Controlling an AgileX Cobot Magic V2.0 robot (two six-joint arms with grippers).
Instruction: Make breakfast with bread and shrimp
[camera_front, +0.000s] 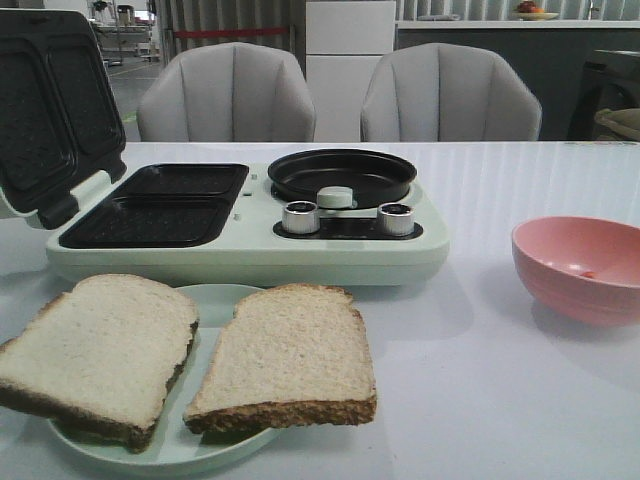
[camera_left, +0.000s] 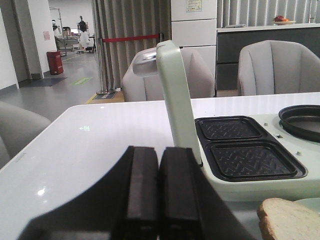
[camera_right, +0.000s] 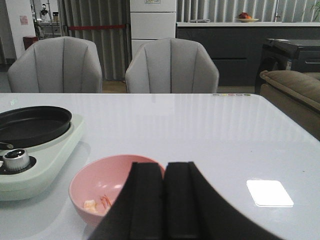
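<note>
2 bread slices (camera_front: 190, 360) on plate (camera_front: 215, 450), pink bowl (camera_front: 578, 268) right.

My right hand (camera_right: 162, 200) hides the near rim of the pink bowl (camera_right: 95, 185); behind it I see the shrimp (camera_right: 102, 202) only partly, too small.

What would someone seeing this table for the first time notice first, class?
Two slices of bread lie side by side on a pale plate at the near edge. Behind them stands a mint-green breakfast maker with its lid raised on the left and a round black pan on the right. To its right sits a pink bowl holding shrimp.
</note>
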